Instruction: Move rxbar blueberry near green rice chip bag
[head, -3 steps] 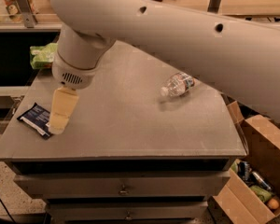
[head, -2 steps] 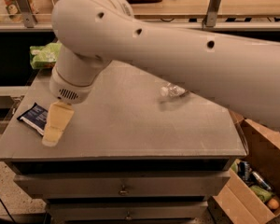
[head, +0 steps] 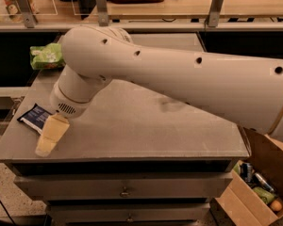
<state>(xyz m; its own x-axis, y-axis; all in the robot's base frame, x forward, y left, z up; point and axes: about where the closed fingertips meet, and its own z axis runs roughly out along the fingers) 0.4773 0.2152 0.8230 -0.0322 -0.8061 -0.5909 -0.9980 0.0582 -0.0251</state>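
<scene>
The rxbar blueberry (head: pixel 34 117), a flat dark navy wrapper with a white patch, lies at the table's front left corner. My gripper (head: pixel 48 138) hangs from the big white arm (head: pixel 179 79) and sits right beside the bar, on its right, its cream fingers (head: pixel 51 134) pointing down toward the table's front edge and partly covering the bar's right end. The green rice chip bag (head: pixel 47 55) lies at the table's back left corner, partly hidden by the arm.
The grey table (head: pixel 146 126) has drawers below its front edge. A cardboard box (head: pixel 254 192) with cans and bottles stands on the floor at the right. A shelf with posts runs behind the table. The arm covers the table's middle and right.
The arm has swung lower and further across the view, hiding the water bottle. The gripper has moved down and forward beside the bar. The bar has not moved.
</scene>
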